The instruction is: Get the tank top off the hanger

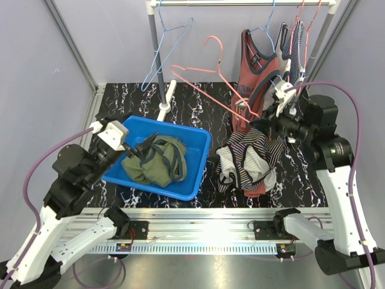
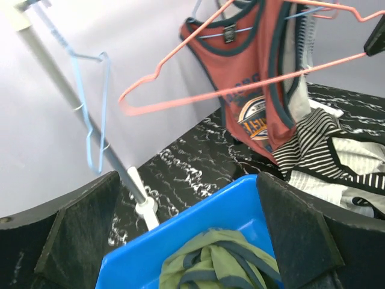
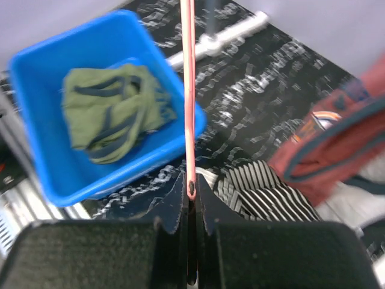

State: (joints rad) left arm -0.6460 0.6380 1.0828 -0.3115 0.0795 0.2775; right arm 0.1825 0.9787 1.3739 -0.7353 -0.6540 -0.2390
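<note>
A bare pink hanger point(image 1: 204, 84) sticks out leftward in the air from my right gripper point(image 1: 257, 123), which is shut on its wire end; the right wrist view shows the wire point(image 3: 188, 90) pinched between the closed fingers point(image 3: 190, 188). A green tank top point(image 1: 155, 159) lies crumpled in the blue bin point(image 1: 201, 158). My left gripper point(image 1: 144, 150) is open and empty high above it; its wrist view shows the green top point(image 2: 216, 265) between the spread fingers point(image 2: 78, 235). A red tank top point(image 1: 255, 66) hangs from the rack.
A pile of striped and white clothes point(image 1: 249, 159) lies right of the bin, below my right gripper. The rack's pole point(image 1: 157, 60) and foot point(image 1: 167, 99) stand behind the bin. An empty blue hanger point(image 1: 171, 45) and more hung garments point(image 1: 295, 42) are on the rail.
</note>
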